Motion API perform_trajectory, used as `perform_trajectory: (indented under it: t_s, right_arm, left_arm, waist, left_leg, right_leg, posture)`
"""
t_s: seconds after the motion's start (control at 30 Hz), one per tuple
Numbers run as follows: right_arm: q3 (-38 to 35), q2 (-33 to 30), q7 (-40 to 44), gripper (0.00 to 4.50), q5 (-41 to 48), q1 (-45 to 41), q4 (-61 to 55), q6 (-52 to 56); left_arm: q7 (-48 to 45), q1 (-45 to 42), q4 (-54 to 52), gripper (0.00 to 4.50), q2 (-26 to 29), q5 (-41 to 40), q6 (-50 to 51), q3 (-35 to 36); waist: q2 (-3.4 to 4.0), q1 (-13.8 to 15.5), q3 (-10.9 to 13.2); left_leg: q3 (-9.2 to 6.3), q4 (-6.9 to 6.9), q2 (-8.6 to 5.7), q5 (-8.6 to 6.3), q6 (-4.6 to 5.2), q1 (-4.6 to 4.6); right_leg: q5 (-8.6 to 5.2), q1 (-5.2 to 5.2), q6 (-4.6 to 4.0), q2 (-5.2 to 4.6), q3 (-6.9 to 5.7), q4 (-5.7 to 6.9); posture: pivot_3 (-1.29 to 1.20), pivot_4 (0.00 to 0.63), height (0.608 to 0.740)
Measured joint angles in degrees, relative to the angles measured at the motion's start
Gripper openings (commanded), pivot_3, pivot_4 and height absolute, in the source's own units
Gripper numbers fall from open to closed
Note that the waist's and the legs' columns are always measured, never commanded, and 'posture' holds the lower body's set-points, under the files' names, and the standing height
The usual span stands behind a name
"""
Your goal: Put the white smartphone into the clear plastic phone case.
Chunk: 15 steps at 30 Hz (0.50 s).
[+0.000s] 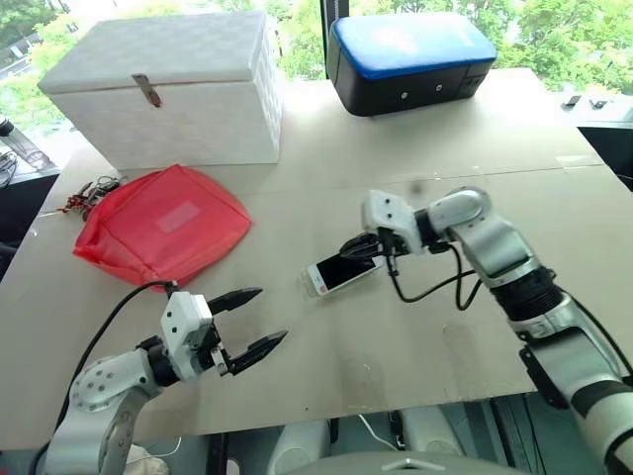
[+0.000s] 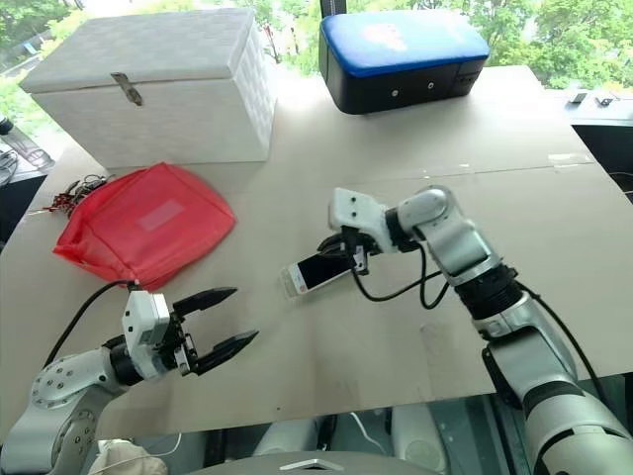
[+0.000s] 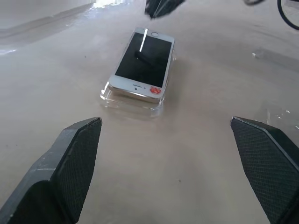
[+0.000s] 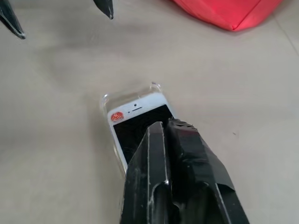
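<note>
While the white smartphone (image 1: pixel 341 272) lies screen-up mid-table, the head view shows the right gripper (image 1: pixel 368 247) at its far end, fingers together, and the left gripper (image 1: pixel 252 319) spread wide, holding nothing, near the front edge. One red pouch (image 1: pixel 163 220), one white box (image 1: pixel 168 84) and one blue-topped case (image 1: pixel 410 59) stand behind. From the left wrist, one phone sits in one clear plastic phone case (image 3: pixel 110 95), its near end apparently raised on the rim. From the right wrist, the closed fingers (image 4: pixel 159 154) hover over the screen. Pressing off-centre could skid both or pop a corner out.
</note>
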Motion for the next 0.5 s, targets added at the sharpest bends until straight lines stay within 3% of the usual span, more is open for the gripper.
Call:
perform_trajectory:
  t_s: [0.2,0.37,0.5]
  right_arm:
    - [5.5,0.5,0.0,0.03,-3.2,1.1,5.9,-8.2]
    - [5.8,2.6,-3.3,0.03,-4.6,0.5,12.5,-11.4]
    - [4.1,1.5,-3.3,0.03,-4.1,2.8,10.1,-10.5]
  left_arm:
    - [0.3,-1.8,0.8,4.50,0.3,0.1,0.0,0.0]
    - [1.7,-2.3,1.1,4.50,0.3,0.7,0.1,0.0]
    - [3.9,-2.3,1.1,4.50,0.3,2.1,1.3,-1.3]
  waist:
    - [0.04,-0.4,-0.3]
    - [0.31,0.1,-0.6]
    - [0.24,0.7,-0.9]
  left_leg:
    - [0.05,-0.07,0.02,0.00,0.00,0.21]
    - [0.08,-0.44,0.03,-0.17,0.28,2.01]
    - [-0.01,-0.48,0.03,-0.15,0.27,2.17]
  right_leg:
    - [0.00,0.10,0.00,0.03,0.02,-0.01]
    - [-0.02,1.92,-0.03,0.04,0.09,-0.27]
    - [0.00,2.05,-0.05,0.05,0.02,-0.27]
  posture:
    - [0.00,0.150,0.740]
    - [0.00,0.150,0.740]
    - [0.00,0.150,0.740]
